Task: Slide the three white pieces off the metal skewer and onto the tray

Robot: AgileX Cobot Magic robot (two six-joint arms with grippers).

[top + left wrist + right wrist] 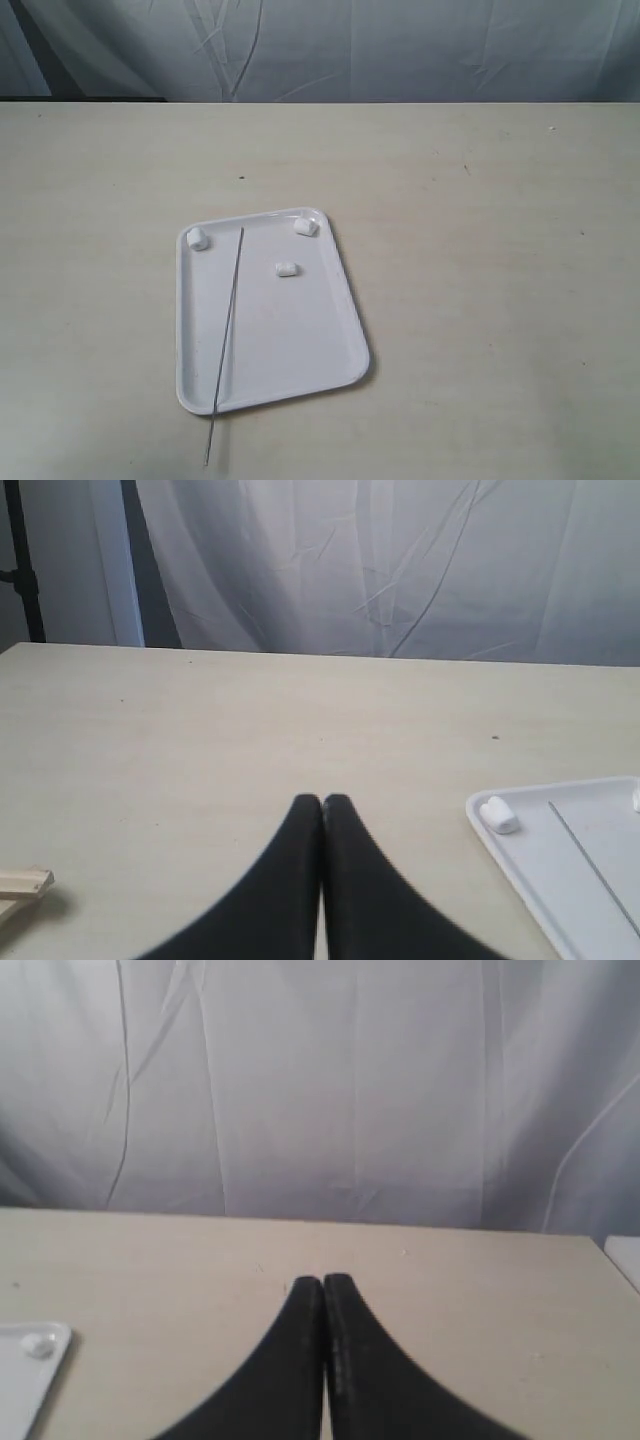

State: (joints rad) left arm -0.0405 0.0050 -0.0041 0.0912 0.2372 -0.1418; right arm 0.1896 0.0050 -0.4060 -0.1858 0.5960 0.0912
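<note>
The white tray (300, 345) lies on the beige table. Three white pieces rest loose on it: one at the far left corner (198, 239), one at the far right corner (305, 227), one near the middle (286, 269). The thin metal skewer (226, 338) lies bare along the tray's left side, its near end sticking out over the rim onto the table. Neither arm shows in the exterior view. My left gripper (322, 802) is shut and empty, left of the tray (520, 865) and a white piece (499, 815). My right gripper (322, 1282) is shut and empty above bare table.
A light wooden piece (22, 888) lies on the table at the edge of the left wrist view. A grey-white curtain (330, 45) hangs behind the table's far edge. The tray's corner (25, 1360) with one piece shows in the right wrist view.
</note>
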